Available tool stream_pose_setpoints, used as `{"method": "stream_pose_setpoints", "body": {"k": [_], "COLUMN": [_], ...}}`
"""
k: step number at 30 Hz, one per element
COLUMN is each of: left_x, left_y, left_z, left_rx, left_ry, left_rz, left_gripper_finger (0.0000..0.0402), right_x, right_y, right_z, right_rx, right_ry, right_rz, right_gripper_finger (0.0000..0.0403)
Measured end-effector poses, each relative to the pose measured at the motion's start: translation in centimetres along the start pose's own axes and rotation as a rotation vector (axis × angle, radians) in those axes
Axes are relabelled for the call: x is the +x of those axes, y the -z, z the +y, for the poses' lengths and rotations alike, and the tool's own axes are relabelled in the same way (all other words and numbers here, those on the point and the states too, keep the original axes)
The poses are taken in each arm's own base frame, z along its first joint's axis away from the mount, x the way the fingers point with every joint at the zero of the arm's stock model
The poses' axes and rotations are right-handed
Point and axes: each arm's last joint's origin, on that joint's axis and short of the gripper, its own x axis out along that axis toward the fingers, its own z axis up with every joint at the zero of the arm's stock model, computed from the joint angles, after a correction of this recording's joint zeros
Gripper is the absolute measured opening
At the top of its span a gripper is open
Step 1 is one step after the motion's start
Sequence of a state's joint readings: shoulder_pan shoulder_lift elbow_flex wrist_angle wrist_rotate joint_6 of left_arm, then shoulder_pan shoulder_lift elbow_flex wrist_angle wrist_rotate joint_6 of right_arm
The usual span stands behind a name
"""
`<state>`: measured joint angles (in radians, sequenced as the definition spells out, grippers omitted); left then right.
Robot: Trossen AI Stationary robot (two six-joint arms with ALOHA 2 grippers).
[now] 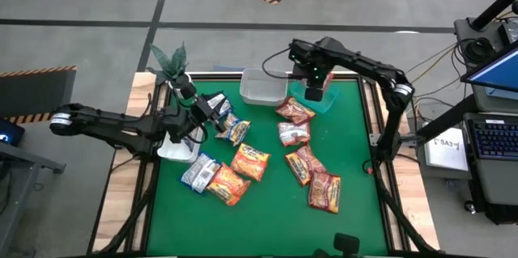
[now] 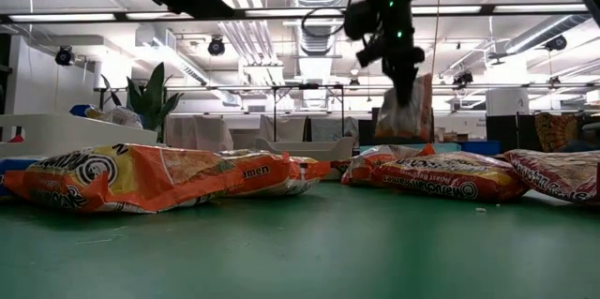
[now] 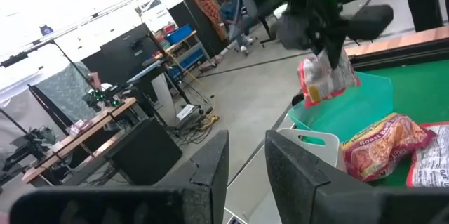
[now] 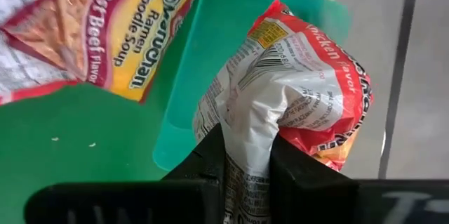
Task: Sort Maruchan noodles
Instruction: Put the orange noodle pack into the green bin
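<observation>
Several Maruchan packets lie flat on the green table: blue-and-white ones (image 1: 235,129), orange ones (image 1: 250,162) and dark red ones (image 1: 324,192). My right gripper (image 1: 314,85) is at the far right of the table, above a teal tub (image 1: 325,104), and is shut on a red-and-white packet (image 4: 298,87). My left gripper (image 1: 205,112) is only slightly open and holds nothing. It hovers at the table's left near a white tub (image 1: 173,150) and a blue packet (image 1: 218,104). In the left wrist view its fingers (image 3: 210,168) stand apart with nothing between them. My right gripper pinches the red-and-white packet between its two fingers by one crumpled end (image 4: 247,129), coming from above and pointing down. The packet (image 2: 405,112) hangs below the fingers, lifted clear, over the teal tub (image 4: 210,55).
A clear tub (image 1: 263,88) stands at the far edge beside the teal one. A potted plant (image 1: 168,62) stands at the far left corner. Red packets (image 1: 294,111) lie just near of the teal tub. The near strip of the green table (image 1: 267,226) is bare.
</observation>
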<state>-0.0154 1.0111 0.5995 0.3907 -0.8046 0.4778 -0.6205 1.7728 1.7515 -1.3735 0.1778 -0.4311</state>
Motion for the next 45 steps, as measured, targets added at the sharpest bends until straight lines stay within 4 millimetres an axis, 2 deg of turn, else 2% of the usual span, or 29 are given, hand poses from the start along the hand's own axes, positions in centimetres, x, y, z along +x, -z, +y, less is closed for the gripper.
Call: {"method": "stream_pose_setpoints", "body": {"k": [4,11,24,37,41,45], "left_x": [0.0,0.0,0.0,0.0,0.0,0.0], "left_y": [0.1,0.3,0.3,0.3,0.3,0.3], "left_z": [-0.1,-0.2,-0.2,-0.2,-0.2,-0.2], "left_rx": [0.01,0.026,0.026,0.026,0.026,0.025], "left_ry": [0.005,0.011,0.011,0.012,0.011,0.011], "left_rz": [0.009,0.022,0.022,0.022,0.022,0.022], "left_gripper_finger": [0.0077,0.0077,0.0077,0.0077,0.0077,0.0077], "right_x": [1.8,3.8,5.2,7.1,7.2,7.2], "right_y": [-0.5,-1.4,-2.0,-1.8,-1.9,-1.9], "right_z": [0.0,0.0,0.6,2.2,2.3,2.4], "right_rx": [-0.016,-0.028,-0.074,-0.124,-0.084,-0.056], "right_ry": [-0.003,-0.006,-0.01,-0.03,-0.033,-0.03], "right_rz": [0.089,0.142,0.188,0.264,0.263,0.265], "right_gripper_finger": [0.0041,0.0042,0.0043,0.0044,0.0059,0.009]}}
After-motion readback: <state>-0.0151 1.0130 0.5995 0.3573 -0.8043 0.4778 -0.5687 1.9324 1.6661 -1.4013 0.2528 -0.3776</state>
